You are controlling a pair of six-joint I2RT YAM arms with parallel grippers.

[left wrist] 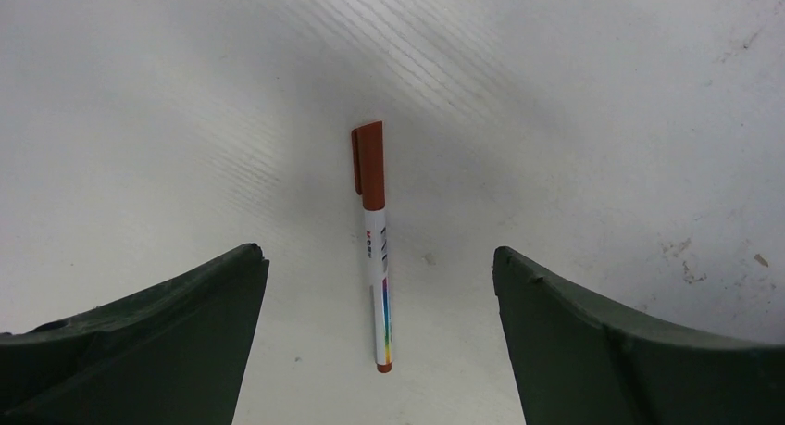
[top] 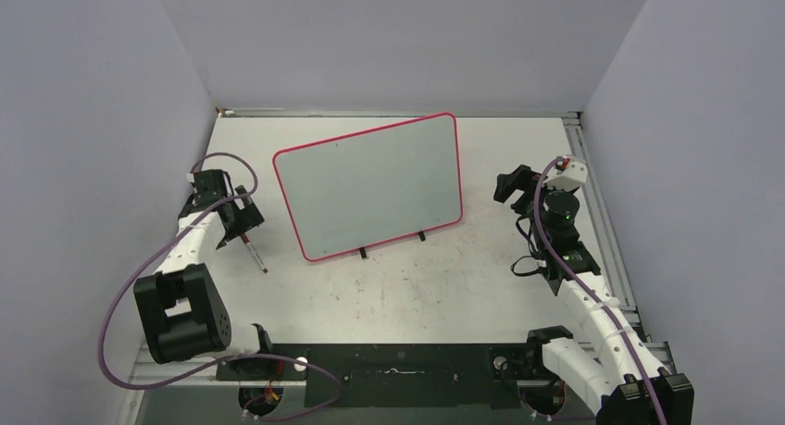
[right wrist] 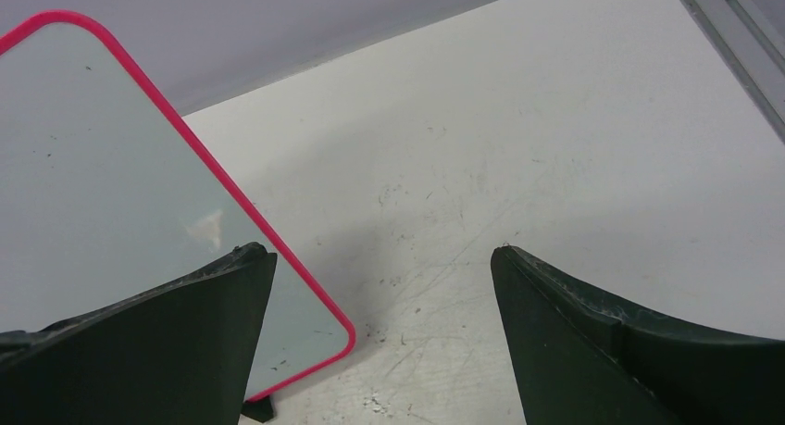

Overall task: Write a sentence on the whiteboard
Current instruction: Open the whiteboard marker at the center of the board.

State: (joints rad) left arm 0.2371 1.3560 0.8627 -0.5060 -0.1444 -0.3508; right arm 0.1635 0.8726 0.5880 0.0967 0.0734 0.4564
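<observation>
My left tool (left wrist: pixel 375 252) is spread wide and grips nothing. Its two dark fingers (left wrist: pixel 176 332) stand well apart at the bottom of the wrist view. A marker (left wrist: pixel 378 258) lies flat on the table (top: pixel 417 286) in the gap between them, touching neither finger. It has a white barrel with a strip of rainbow colours. Its red-brown cap points away from my wrist.

From above, the marker runs out from under this tool towards the near edge of the table, left of the board.

My right tool (right wrist: pixel 380 250) is also fully open and empty. It hangs over bare, scuffed table on the right side. In its wrist view a rounded lower corner of the whiteboard (right wrist: pixel 93 166) sits just beyond its left finger, with one small black foot (right wrist: pixel 259 411) under the pink-red rim.

From above, the whiteboard stands on its two black feet in the middle of the table, between my two arms. It is turned at a slant, so its left end is nearer my bases than its right end. Its face is pale grey-white with a few small specks, and I cannot make out any lettering on it. Neither tool touches the board.
</observation>
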